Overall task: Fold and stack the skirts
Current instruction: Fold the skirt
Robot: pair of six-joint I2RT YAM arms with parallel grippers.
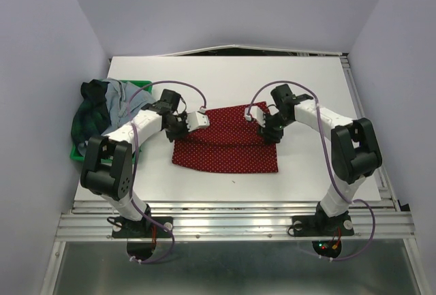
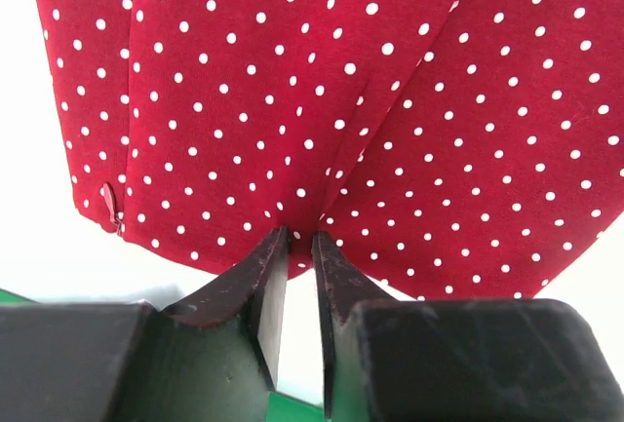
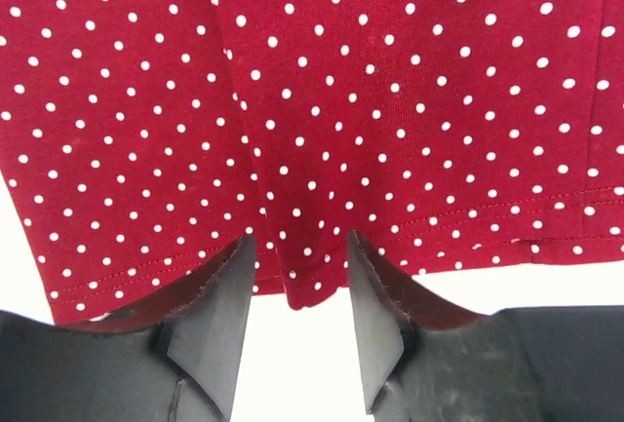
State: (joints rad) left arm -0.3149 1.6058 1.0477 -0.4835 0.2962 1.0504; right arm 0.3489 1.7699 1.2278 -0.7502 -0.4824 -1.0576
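- The left gripper [image 2: 297, 239] has its jaws drawn almost together. Creases in the red dotted skirt [image 1: 228, 150] run into the narrow slit between the tips, so I judge it clamped on the hem.
- The right gripper [image 3: 302, 247] has its jaws apart, with a small lobe of the stitched hem lying between them. Nothing shows the cloth being squeezed there.
- From above, the two grippers sit about midway along the side edges of the skirt, left on the left edge and right on the right. The skirt lies flat on the white table [image 1: 306, 70], roughly mid-way between the arms, with its near edge towards the bases.
- The plaid skirt [image 1: 88, 114] and the grey-blue skirt [image 1: 126, 97] are heaped in and over the green tray [image 1: 73, 152] at the left, well apart from the red one.
- Judged step: taking hold of the two side edges at their middle in order to fold the skirt across the middle.
- Risks from here:
  - If only the left side is held when the arms lift, the cloth would swing and the fold would come out skewed.
  - The right jaws might close on just the small lobe, and such a thin bite could slip out partway through the fold.
  - The left pinch may hold a single layer, which would leave the under layer behind on the table.
  - Uneven travel of the two arms would bunch the middle.
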